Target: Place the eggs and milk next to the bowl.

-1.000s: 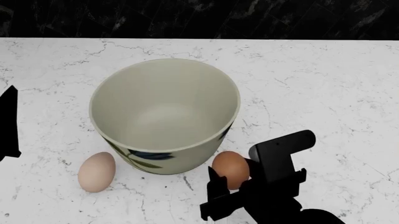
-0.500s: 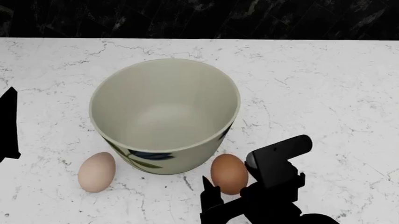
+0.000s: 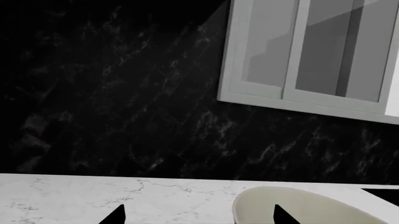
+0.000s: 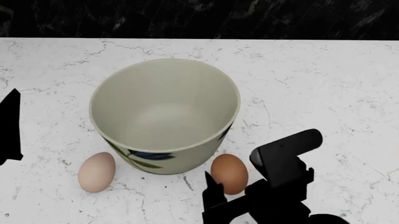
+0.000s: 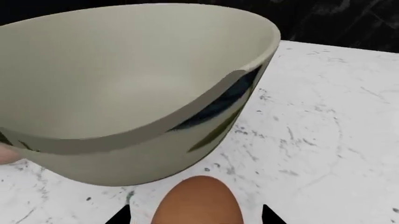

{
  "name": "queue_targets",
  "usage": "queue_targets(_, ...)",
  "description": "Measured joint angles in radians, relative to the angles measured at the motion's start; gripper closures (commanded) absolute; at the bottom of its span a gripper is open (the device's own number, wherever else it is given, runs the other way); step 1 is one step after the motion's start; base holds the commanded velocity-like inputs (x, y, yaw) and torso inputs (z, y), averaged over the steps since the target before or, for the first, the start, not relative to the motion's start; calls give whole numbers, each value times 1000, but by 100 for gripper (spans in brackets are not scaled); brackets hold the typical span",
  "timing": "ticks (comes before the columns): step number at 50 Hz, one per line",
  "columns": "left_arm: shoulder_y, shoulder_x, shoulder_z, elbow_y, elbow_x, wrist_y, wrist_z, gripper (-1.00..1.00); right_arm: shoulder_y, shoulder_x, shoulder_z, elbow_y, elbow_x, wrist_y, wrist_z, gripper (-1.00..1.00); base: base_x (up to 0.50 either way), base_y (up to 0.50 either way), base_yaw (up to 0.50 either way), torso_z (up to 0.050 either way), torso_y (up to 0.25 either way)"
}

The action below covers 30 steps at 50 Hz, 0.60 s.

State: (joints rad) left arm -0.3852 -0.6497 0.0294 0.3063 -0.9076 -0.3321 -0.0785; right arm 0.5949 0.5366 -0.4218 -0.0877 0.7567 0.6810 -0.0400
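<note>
Standing upright near the middle of a white marbled countertop [image 4: 324, 84]: a large deep cream bowl [image 4: 164, 114], plain and pale inside, with nothing in it as far as the head view reaches down to its floor. Painted outside with dark blue and olive leaf marks, seen low on the near wall and again on the side turned to the right wrist camera [image 5: 124, 88]. Lying on the counter close against the bowl's near left side, but not clearly touching it: a pale pinkish-beige egg [image 4: 96, 171], smooth, oval, long axis tilted slightly. Lying close against the near right side: a darker orange-brown egg [image 4: 229, 173], likewise smooth and far smaller than the bowl, with a sliver of counter showing between it and the bowl's base in the right wrist view [image 5: 196, 201]. No milk carton visible in any view. Low in the head view, just to the near right of the brown egg: the right gripper [image 4: 234, 193], black, fingers spread with the egg between them and no contact to be seen, so released. At the head view's left edge, well apart from the pale egg: a black part of the left arm only. In the left wrist view, the left gripper [image 3: 198, 215], two dark fingertips set apart with nothing between them, facing a bowl rim [image 3: 293, 205], a black marbled wall [image 3: 112, 93] and a white-framed window [image 3: 311, 51].
</note>
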Motion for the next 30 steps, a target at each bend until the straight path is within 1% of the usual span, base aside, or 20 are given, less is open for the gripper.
queue_targets(16, 4, 6, 8, 2, 6, 4, -3, -100, -39, 69, 67, -201, 75, 52, 83, -100, 0, 0, 0, 0, 0)
queue_targets(30, 34, 20, 6, 31, 31, 23, -38, -100, -125, 149, 177, -404, 125, 55, 205, -100, 0, 0, 0, 0, 0)
